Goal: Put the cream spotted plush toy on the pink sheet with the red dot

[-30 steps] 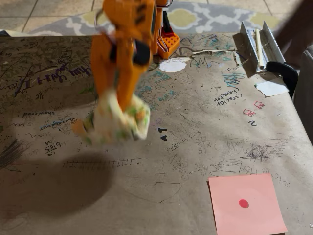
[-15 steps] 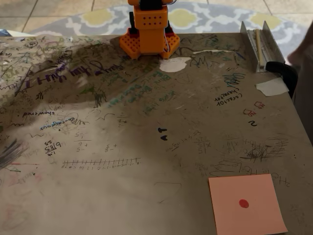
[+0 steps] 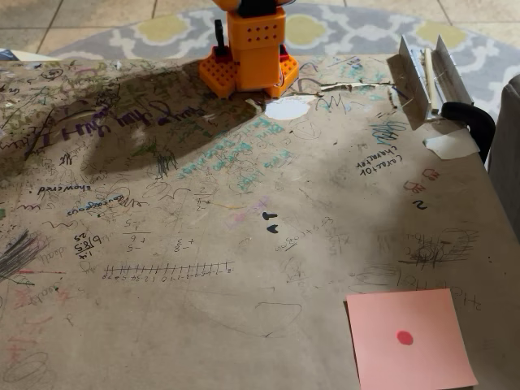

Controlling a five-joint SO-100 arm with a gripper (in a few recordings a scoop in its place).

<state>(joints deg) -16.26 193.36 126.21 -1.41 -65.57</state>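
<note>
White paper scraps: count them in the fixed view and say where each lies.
2. One white scrap lies just in front of the orange arm base; the other sits at the right edge, below the metal rail. Others may be hidden.

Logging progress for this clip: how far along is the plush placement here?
Nothing looks done: the pink sheet lies bare at the table's front right, its red dot uncovered. Nothing visibly in hand; the arm's orange base stands at the far edge. Placing the toy on the sheet remains.
</note>
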